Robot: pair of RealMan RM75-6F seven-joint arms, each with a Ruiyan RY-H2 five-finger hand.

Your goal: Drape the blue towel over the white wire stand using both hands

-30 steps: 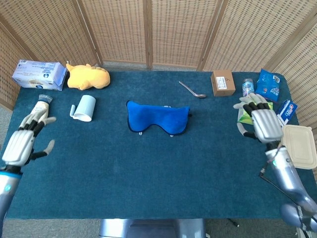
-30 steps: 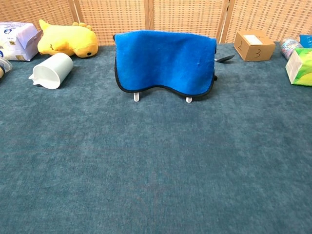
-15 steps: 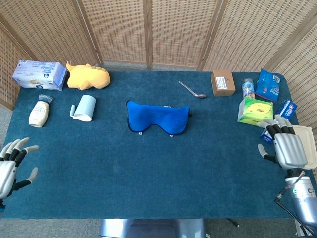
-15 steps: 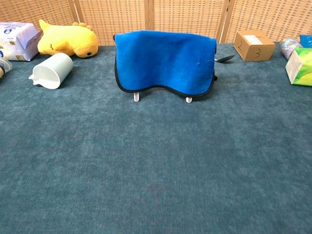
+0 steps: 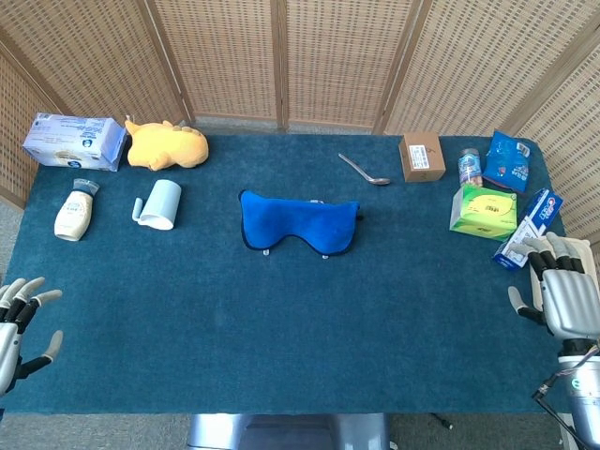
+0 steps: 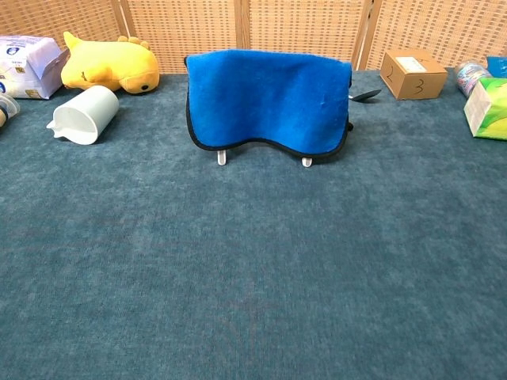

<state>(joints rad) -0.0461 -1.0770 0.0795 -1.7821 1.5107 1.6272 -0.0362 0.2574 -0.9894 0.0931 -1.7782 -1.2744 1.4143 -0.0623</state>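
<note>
A dark teal counter [image 5: 281,319] is lying before woven wicker screens [image 5: 281,56]. At its middle the blue towel [image 6: 268,99] is hanging draped over the white wire stand [image 6: 222,157], only the stand's feet showing. Far left of the towel, the left hand [image 5: 14,323] is hovering off the counter's edge, fingers spread, holding nothing. Far right, the right hand [image 5: 562,291] is likewise splayed and empty. A white cup [image 5: 159,203] is lying left of the towel, a spoon [image 5: 364,171] behind it to the right.
</note>
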